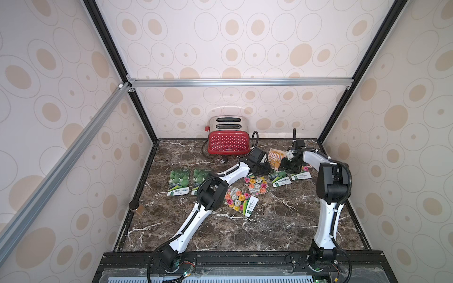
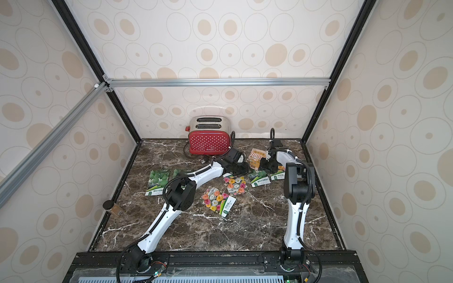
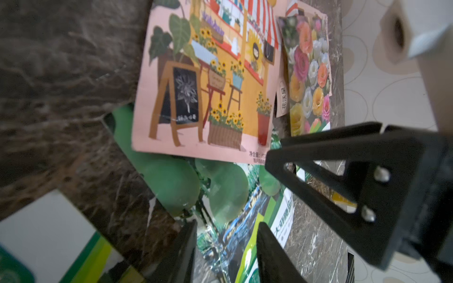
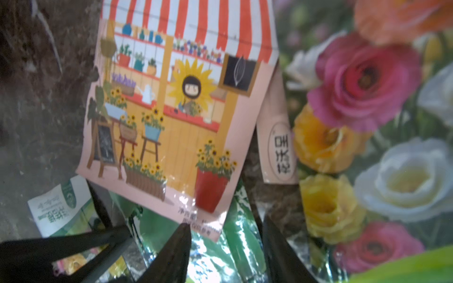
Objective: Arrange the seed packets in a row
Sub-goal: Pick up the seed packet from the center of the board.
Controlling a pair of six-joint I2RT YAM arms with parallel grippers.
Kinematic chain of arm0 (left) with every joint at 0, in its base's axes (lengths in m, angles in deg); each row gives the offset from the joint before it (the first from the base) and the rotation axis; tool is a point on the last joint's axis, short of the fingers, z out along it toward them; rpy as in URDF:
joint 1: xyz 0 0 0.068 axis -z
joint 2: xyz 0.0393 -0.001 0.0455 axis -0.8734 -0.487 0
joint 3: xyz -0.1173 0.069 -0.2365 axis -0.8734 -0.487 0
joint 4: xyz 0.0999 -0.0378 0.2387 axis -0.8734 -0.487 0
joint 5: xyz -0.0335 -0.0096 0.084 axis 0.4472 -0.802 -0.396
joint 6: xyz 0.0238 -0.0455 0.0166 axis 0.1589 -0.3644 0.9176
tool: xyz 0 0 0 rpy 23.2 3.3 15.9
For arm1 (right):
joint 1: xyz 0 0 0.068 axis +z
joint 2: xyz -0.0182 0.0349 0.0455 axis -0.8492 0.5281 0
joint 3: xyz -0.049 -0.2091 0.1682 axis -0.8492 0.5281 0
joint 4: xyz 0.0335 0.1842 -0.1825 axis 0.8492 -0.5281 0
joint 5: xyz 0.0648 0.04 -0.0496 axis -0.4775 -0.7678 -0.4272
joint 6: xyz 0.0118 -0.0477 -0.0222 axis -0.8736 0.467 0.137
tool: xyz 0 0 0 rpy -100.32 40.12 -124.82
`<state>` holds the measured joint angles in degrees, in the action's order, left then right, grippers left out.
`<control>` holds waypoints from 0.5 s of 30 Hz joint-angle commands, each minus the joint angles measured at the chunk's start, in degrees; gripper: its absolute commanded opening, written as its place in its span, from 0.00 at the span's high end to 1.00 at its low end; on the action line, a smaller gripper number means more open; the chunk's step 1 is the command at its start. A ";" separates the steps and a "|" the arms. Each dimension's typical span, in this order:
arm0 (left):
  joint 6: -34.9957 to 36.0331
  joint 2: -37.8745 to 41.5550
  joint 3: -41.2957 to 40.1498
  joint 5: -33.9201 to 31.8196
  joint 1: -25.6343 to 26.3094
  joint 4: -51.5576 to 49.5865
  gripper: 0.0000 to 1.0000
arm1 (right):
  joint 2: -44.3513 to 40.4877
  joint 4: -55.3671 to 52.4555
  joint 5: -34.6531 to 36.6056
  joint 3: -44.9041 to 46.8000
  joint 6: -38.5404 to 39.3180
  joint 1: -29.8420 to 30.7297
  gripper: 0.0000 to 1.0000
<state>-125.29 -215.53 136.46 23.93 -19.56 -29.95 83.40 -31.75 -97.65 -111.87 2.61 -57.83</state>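
Hanging over a cluster of glossy seed packets at the far right of the dark marble counter [image 1: 245, 232], both claws stand partly open. The left claw [image 3: 228, 247] grips nothing, with a green gourd-print packet [image 3: 220, 191] lying flat beneath it. The right claw [image 4: 225, 247] is likewise parted and empty above the same packet. An orange-pink striped-awning shop packet [image 1: 275, 156] overlaps it, and a multicoloured flower packet [image 4: 367, 122] lies just beside. Two more gourd packets [image 1: 179, 182] lie side by side at the left, and two flower packets [image 1: 256, 185] sit askew mid-counter. A red polka-dot toaster [image 1: 229, 144] stands behind.
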 commanded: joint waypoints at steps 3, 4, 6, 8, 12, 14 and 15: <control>-1.17 -6.96 -2.24 -2.07 0.61 -8.91 0.58 | -3.41 -0.35 -5.25 7.07 -0.35 0.88 0.52; -1.09 -6.96 -2.24 -2.08 0.61 -8.91 0.58 | -3.98 0.04 -6.31 7.83 -0.53 0.88 0.52; -1.29 -6.92 -2.18 -2.11 0.54 -8.89 0.58 | -4.25 0.42 -8.11 8.54 -0.73 0.92 0.52; -1.28 -7.05 -2.02 -2.14 0.59 -9.07 0.58 | -4.59 1.26 -8.89 9.21 -1.18 0.89 0.53; -1.33 -7.12 -2.15 -2.06 0.63 -9.21 0.58 | -5.02 3.11 -10.75 10.49 -2.29 0.91 0.54; -1.43 -7.19 -2.04 -1.98 0.69 -9.44 0.58 | -5.09 3.85 -11.23 10.83 -2.77 0.91 0.54; -1.43 -7.30 -1.98 -1.96 0.76 -9.44 0.59 | -5.15 4.43 -11.68 11.01 -3.04 0.93 0.54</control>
<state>-125.71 -215.80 136.76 24.24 -19.60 -29.79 78.48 -27.53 -105.60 -102.67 0.64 -57.65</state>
